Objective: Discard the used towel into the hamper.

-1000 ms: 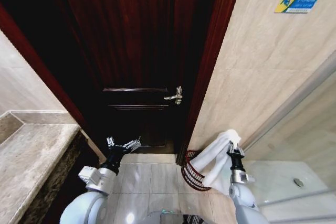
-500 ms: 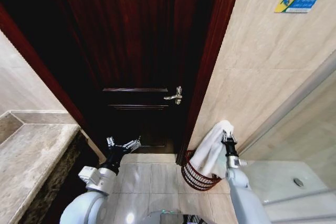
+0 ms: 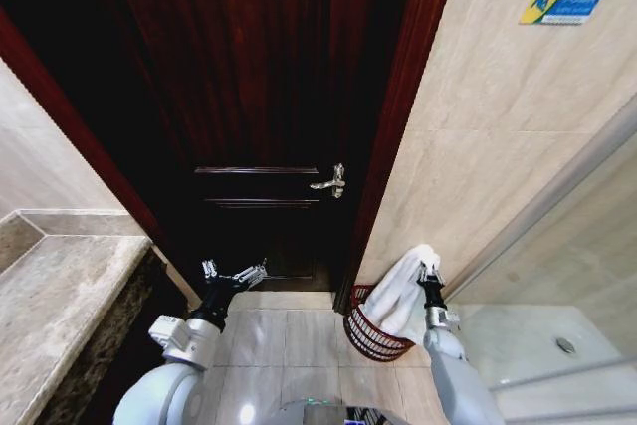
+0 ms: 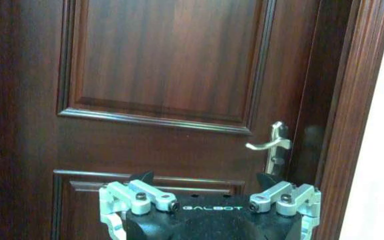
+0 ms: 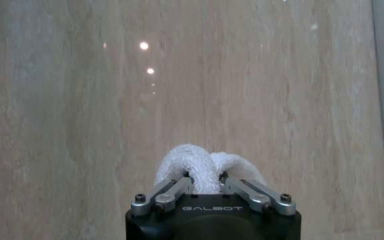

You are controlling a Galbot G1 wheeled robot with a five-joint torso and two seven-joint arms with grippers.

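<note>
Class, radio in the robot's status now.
Right gripper shut on white terry towel, above dark reddish-brown wire hamper. Left gripper open, idle by door. Nothing blocking.

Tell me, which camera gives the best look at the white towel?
The head view: it shows the towel draped from the right gripper over the hamper. The right wrist view catches just a pinched bunch of it; the left wrist view faces the door.

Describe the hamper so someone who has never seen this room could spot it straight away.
Find the dark wooden door; at the foot of its right frame, against the beige tiled wall, stands the hamper. It is a round reddish-brown openwork basket, with the white towel held by the right hand hanging into it.
</note>
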